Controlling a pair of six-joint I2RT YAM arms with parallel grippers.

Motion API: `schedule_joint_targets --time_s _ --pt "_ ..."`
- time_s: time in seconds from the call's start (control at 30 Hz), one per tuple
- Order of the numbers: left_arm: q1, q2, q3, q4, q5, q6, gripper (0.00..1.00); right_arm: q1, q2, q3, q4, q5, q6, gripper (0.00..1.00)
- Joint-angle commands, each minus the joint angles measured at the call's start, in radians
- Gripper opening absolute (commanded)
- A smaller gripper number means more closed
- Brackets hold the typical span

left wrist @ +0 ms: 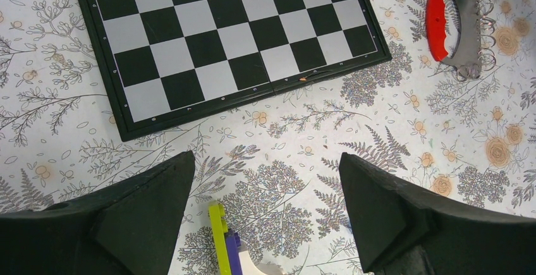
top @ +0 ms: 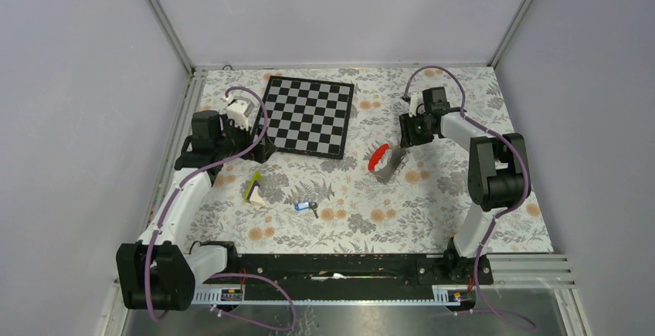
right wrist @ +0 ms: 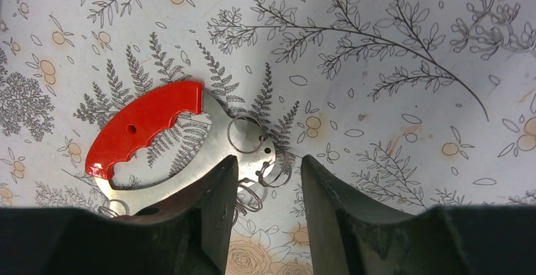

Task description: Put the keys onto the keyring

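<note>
Top external view, supplemented by both wrist views. The table [top: 432, 212] is covered by a matt cloth printed with grey ferns and orange flowers. A flat, rigid-looking chessboard [top: 310, 116] of black and pale squares lies at 11 o'clock of the table's centre.

The left gripper [left wrist: 265, 158] is held above the cloth at 8 o'clock of the board. Its blunt black fingers are spread wide and nothing is between them. The right gripper [right wrist: 268, 161] is poised low over the keyring [right wrist: 145, 129] with its fingers half parted. Thin wire rings are seen in the gap, but nothing is shown clamped.

The keyring lies just at 3 o'clock of the centre. It is a flat brushed-metal plate with a glossy red scalloped grip along one edge and several wire split rings along the opposite edge. A wedge-shaped block [top: 253, 189] of yellow, purple and white stands at 8 o'clock. The keys [top: 306, 207], a tiny dark metal key joined to a small blue tag, lie at 7 o'clock, well apart from the keyring and untouched.

The step in hand is judged to be the securing of the keyring by the right arm. A firm hold on the plate or a ring would be called for next, so that the keys can be fetched by the left arm and threaded on. Thin wire lying flat on cloth is likely to be hard to pinch.
</note>
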Motion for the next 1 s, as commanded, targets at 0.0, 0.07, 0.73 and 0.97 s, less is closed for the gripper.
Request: schedule_joint_targets --time_s 0.0,0.07,0.73,0.97 --pt "0.007 -0.007 0.003 0.047 0.025 0.017 0.94 0.034 -0.043 0.06 -0.024 0.013 -0.1 0.51" --pt "0.007 -0.005 0.002 0.049 0.023 0.018 0.94 0.056 -0.044 0.064 -0.032 0.029 -0.143 0.53" --pt "0.007 -0.009 -0.002 0.047 0.024 0.025 0.94 0.143 0.08 0.151 -0.141 0.171 -0.397 0.46" --pt "0.007 -0.01 -0.003 0.048 0.026 0.027 0.94 0.143 0.102 0.165 -0.151 0.17 -0.417 0.4"
